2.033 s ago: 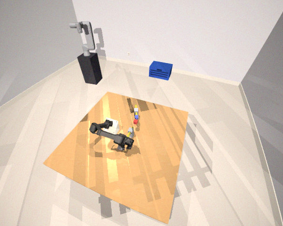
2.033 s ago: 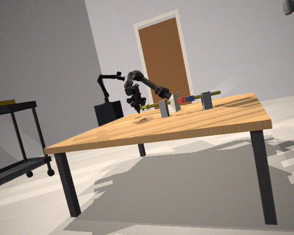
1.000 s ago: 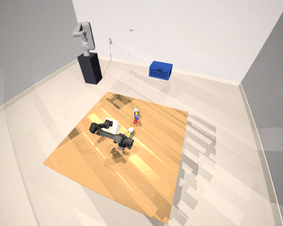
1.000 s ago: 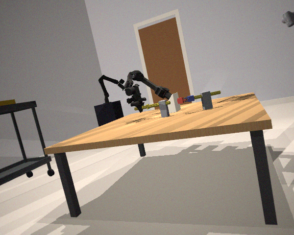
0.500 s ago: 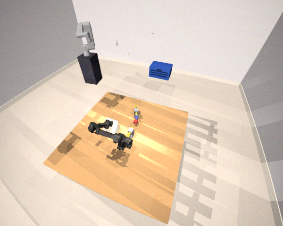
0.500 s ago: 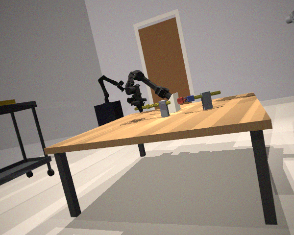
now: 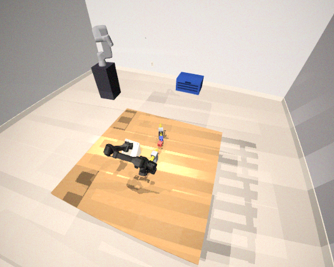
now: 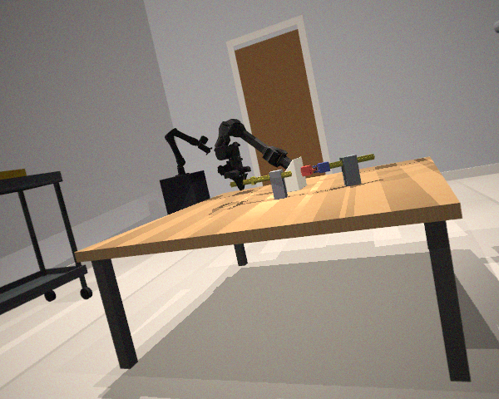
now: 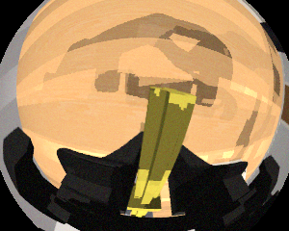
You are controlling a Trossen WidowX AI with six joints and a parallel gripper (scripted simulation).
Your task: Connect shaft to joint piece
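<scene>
Top view, arm: the black six-joint arm (image 7: 123, 156) reaches from its white base box (image 7: 133, 148) across the pale wooden table top (image 7: 167, 201), and its gripper (image 7: 150, 169) sits at the near end of the second yellow-green shaft (image 7: 153, 156).
Top view, task pieces: 1 grey sliding block (image 7: 153, 153) is just beside the gripper; the red square joint piece (image 7: 160, 143) lies between that block and the far grey fixed block (image 7: 160, 129), with a blue hinge part (image 7: 161, 137) touching it.
Top view, room: a blue toolbox (image 7: 189, 82) stands by the far wall, and a grey idle arm on a dark pedestal (image 7: 106, 80) stands in the left corner.

Exterior view, grip: the gripper (image 8: 238, 178) points down and is clamped on the free end of the second shaft (image 8: 258, 179), well apart from the joint piece.
Exterior view, line-up: the shaft passes through the sliding block (image 8: 278, 184); its tip and the red joint piece (image 8: 308, 169) are parted by the white base box (image 8: 296, 174) in this view, so contact cannot be judged.
Exterior view, fixed side: the first shaft (image 8: 361, 159) runs through the fixed block (image 8: 351, 169).
Exterior view, surroundings: a brown door (image 8: 279, 98) is behind, and a black wheeled cart (image 8: 30, 176) stands at the left.

Wrist view, fingers: 2 dark fingers close in on the yellow-green shaft (image 9: 163, 144) from either side.
</scene>
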